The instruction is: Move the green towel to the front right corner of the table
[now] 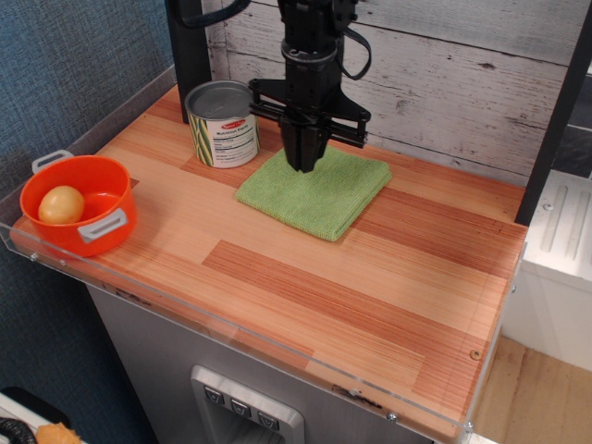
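The green towel lies flat on the back middle of the table, to the right of a tin can. My black gripper points straight down over the towel's back left part. Its fingers are closed together, and their tips press into the cloth near its back edge, pinching it. The towel is not lifted and looks flat around the tips. The front right corner of the table is bare wood.
A tin can stands just left of the gripper, close to the towel. An orange pot holding a yellow ball sits at the front left. A clear acrylic rim runs along the table edges. A white plank wall stands behind.
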### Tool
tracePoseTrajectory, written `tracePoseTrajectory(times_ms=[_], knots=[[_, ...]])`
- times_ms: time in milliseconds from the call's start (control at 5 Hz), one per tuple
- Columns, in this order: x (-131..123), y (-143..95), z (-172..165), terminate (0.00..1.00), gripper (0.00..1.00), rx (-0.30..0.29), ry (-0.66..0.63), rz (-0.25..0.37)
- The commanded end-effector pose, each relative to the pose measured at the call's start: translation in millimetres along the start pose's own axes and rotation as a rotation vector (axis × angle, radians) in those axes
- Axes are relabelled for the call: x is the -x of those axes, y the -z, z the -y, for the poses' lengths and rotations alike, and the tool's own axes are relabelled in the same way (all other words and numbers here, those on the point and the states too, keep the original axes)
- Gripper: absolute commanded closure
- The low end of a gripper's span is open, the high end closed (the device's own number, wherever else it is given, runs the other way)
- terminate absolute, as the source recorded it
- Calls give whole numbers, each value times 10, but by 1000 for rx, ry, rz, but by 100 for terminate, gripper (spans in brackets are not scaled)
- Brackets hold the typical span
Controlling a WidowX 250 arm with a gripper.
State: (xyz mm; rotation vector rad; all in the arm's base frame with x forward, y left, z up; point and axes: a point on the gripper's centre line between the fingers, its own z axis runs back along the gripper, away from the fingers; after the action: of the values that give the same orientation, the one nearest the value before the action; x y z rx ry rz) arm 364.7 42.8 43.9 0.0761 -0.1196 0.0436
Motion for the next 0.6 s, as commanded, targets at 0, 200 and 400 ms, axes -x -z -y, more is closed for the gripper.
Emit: tracePoseTrajectory(times_ms=[0, 200, 400], knots=[[-176, 57, -28, 0, 100, 17, 21, 26], [-133, 140, 12, 0, 100, 37, 14, 9], [-72, 158, 69, 0, 100, 61, 13, -2]])
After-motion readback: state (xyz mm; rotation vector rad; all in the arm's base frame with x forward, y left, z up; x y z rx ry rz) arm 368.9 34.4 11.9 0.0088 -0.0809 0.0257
